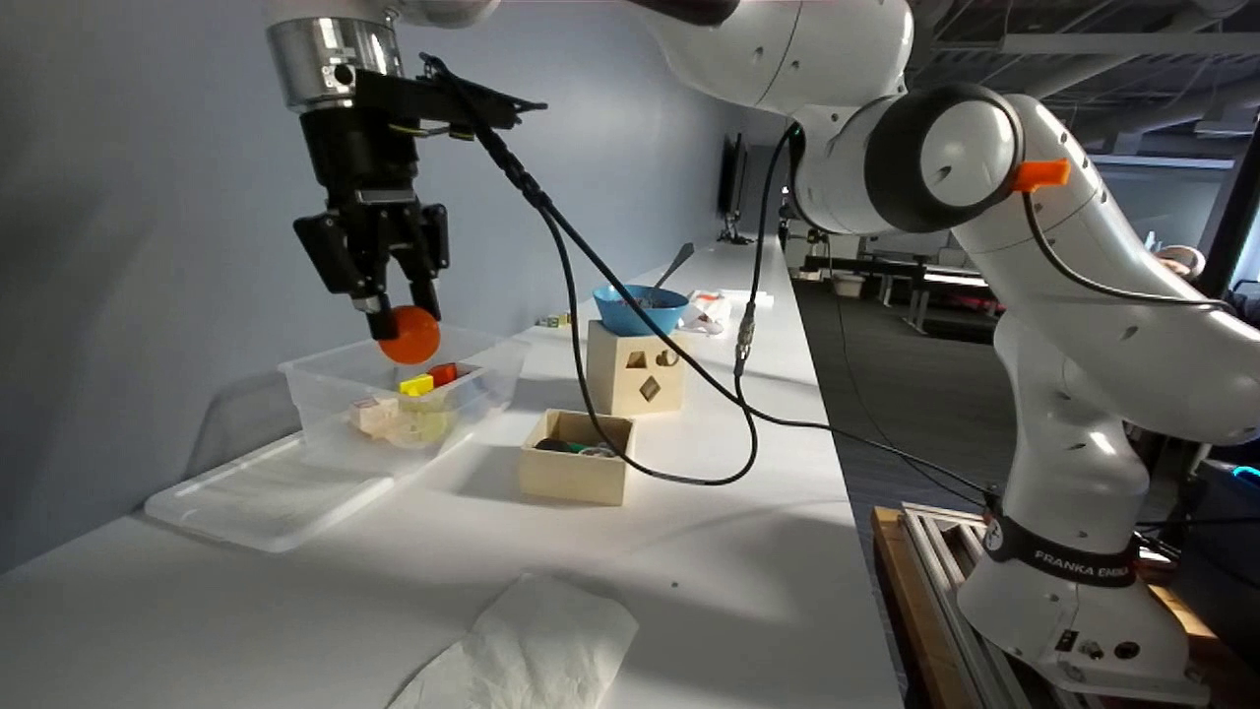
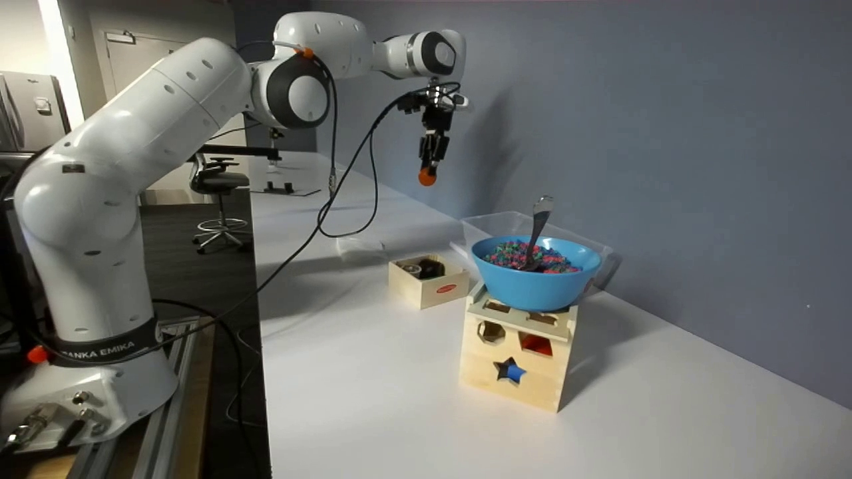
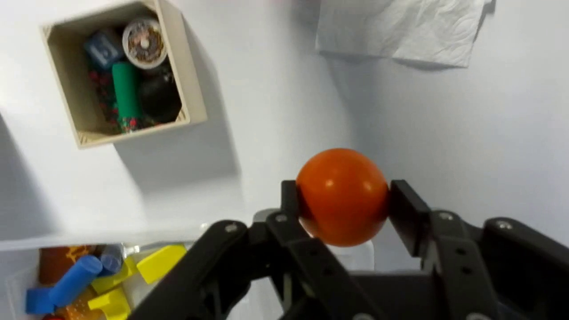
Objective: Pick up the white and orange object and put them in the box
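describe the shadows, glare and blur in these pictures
Wrist view: two small highlights on the orange ball, a soft-edged shadow beside the wooden box, whose contents look slightly blurred. In an exterior view, glare on the white arm; in both exterior views, soft dark shadows on the wall.

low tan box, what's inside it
In the wrist view, the low tan box holds a green cylinder, a blue block, a round patterned piece, red-green specks and a black item too dark to identify. Whatever lies beneath them is covered.
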Tool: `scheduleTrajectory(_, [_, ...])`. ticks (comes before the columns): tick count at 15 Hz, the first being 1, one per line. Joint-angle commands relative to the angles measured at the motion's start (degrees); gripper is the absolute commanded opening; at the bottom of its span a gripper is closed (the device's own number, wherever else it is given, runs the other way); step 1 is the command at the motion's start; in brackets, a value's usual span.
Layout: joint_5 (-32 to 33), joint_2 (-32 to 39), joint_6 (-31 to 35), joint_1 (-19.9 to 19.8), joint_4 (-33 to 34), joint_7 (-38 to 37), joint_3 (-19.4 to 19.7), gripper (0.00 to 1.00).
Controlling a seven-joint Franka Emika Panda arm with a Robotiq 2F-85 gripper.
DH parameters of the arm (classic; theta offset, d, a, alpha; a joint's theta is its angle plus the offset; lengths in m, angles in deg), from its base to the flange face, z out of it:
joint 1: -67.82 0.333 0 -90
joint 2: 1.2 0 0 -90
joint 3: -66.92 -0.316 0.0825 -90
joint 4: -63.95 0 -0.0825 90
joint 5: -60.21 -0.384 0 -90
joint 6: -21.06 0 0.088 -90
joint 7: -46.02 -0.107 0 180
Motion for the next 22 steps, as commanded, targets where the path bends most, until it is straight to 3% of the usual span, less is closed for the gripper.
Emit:
scheduleTrajectory(1, [-1.98,-0.31,-3.75,0.79,-1.16,-10.53,0.22,0.29])
scheduleTrajectory(4, [-4.96,0.99,-1.46,-0.77,-0.94,-17.4,-0.48,0.29])
scheduleTrajectory(5, [-2.33,0.65,-2.72,0.54,-0.74,-13.59,-0.01,0.54])
scheduleTrajectory(18, [-3.31,1.37,-2.05,-0.44,-0.8,-16.05,-0.13,0.54])
scheduleTrajectory(19, [-3.4,1.16,-1.84,-0.57,-1.12,-15.99,-0.16,0.29])
scheduleTrajectory(22, [-3.5,-0.65,-0.35,-1.5,-4.13,-14.66,-0.15,0.29])
